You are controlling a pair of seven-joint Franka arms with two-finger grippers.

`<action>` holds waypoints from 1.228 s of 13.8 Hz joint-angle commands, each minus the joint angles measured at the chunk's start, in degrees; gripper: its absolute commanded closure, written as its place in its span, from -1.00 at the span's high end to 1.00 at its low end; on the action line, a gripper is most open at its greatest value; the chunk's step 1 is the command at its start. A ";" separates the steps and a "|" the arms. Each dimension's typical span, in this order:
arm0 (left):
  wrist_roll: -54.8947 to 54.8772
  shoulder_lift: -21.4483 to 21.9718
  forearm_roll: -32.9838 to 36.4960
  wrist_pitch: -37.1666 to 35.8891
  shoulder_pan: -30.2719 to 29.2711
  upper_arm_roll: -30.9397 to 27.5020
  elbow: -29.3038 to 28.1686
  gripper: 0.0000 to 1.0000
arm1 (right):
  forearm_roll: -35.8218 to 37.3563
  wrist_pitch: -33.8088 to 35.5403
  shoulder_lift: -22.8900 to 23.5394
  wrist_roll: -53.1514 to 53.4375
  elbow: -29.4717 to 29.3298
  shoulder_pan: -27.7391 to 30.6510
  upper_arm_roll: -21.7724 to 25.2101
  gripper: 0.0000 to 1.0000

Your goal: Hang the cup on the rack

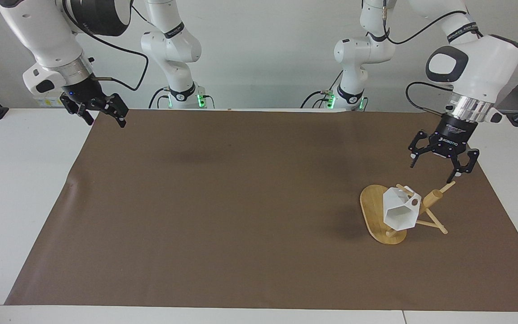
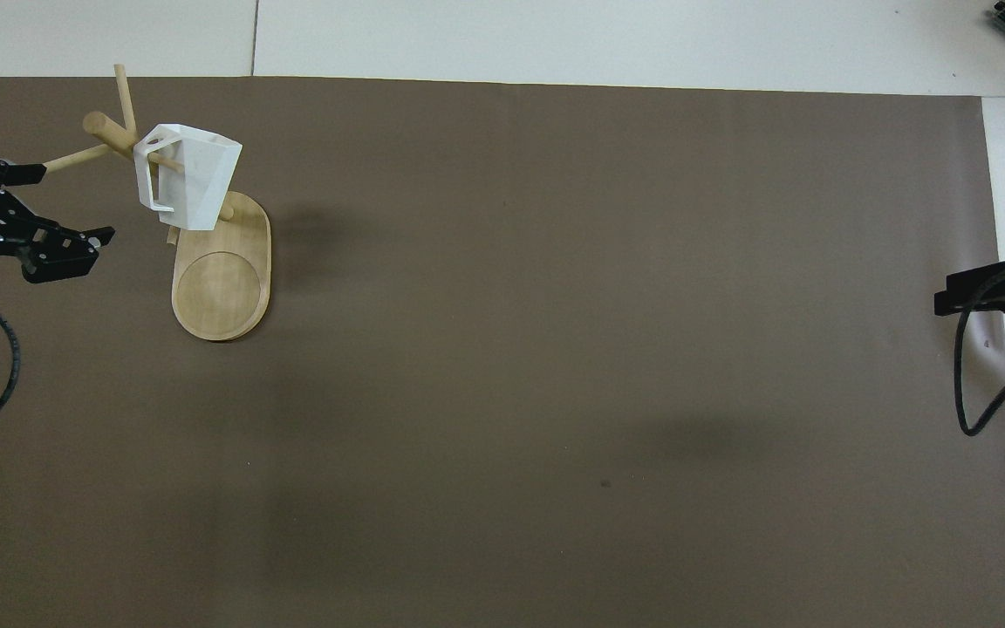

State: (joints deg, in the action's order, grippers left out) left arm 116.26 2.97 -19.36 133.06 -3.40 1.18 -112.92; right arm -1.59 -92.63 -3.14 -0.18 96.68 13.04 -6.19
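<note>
Two Franka arms stand at a white tabletop (image 1: 11, 189) covered by a brown mat (image 1: 223, 202), and neither holds anything. The small white faceted cup (image 1: 400, 211), with a hexagonal rim and a flat handle pierced by a round hole, hangs by that handle on a thin peg of the light bamboo rack (image 1: 382, 220), tilted so that its open mouth faces away from the robots. The rack stands on the mat near the tabletop edge at the left arm's end, its oval flat base lying toward the middle of the tabletop from the thick round post (image 1: 432, 198); from above, the cup (image 2: 184, 174) covers the part of the base (image 2: 222, 288) next to the post. The left gripper (image 1: 439, 165) hangs in the air over the mat, above the rack's pegs and clear of them, fingers (image 1: 459, 173) spread wide and empty, pointing down; in the overhead view the left gripper (image 2: 40, 209) shows at the picture's edge beside the rack. The right gripper (image 1: 104, 118) waits over the mat's edge at the right arm's end, fingers wide apart and empty.
</note>
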 commanded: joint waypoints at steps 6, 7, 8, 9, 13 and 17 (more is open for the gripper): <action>-24.63 1.17 14.43 -14.13 0.06 0.40 4.63 1.00 | 0.36 0.34 -0.90 1.67 0.87 -1.87 0.30 1.00; -30.94 1.25 14.44 -15.71 0.06 0.40 5.24 1.00 | 0.45 0.43 -0.90 1.68 0.87 -3.27 1.52 1.00; -36.92 1.34 14.44 -16.59 -0.11 0.32 5.43 1.00 | 0.54 0.43 -0.90 1.76 0.87 -5.20 3.53 1.00; -43.68 1.69 14.44 -16.86 -0.11 0.23 5.51 1.00 | 0.63 0.43 -0.90 1.68 0.87 -6.78 6.17 1.00; -72.33 1.87 14.35 -19.14 0.06 0.32 5.95 1.00 | 0.63 0.34 -0.90 1.50 0.87 -6.80 7.86 1.00; -98.46 2.40 14.44 -20.64 0.06 0.32 6.30 1.00 | 0.63 0.08 -0.90 1.33 0.79 -5.92 7.95 1.00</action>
State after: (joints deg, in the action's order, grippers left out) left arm 27.22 4.52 -5.95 114.77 -3.86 1.89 -107.47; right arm -1.59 -92.60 -3.14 0.62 96.75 6.48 1.99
